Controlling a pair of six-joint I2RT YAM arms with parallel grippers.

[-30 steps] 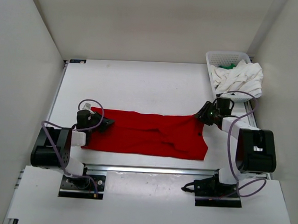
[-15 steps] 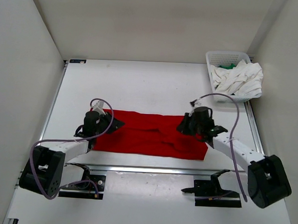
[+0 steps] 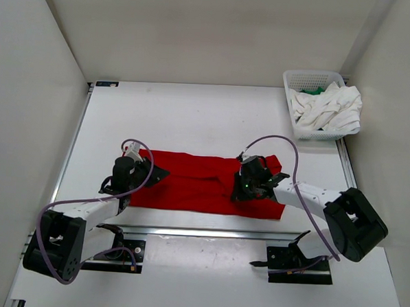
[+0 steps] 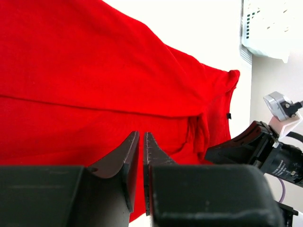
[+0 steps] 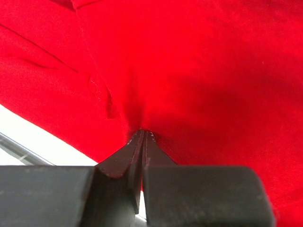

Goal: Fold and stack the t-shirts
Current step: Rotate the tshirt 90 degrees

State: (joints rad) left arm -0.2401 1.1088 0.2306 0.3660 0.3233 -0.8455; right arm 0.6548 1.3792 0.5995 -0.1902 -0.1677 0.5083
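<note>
Right tool farther along red t-shirt (image 3: 196, 184)

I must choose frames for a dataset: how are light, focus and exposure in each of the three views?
Top external: even soft light, sharp, only faint shadows on the table. Left wrist: the table and the basket are washed out to white; the near fingers are dark. Right wrist: the red t-shirt fills the view, saturated and soft, with little weave to see.

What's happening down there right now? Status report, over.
Right end effector shut on red t-shirt. Left end effector nearly closed at its left end, grip unclear. White t-shirt waiting in basket. Nothing blocking.
</note>
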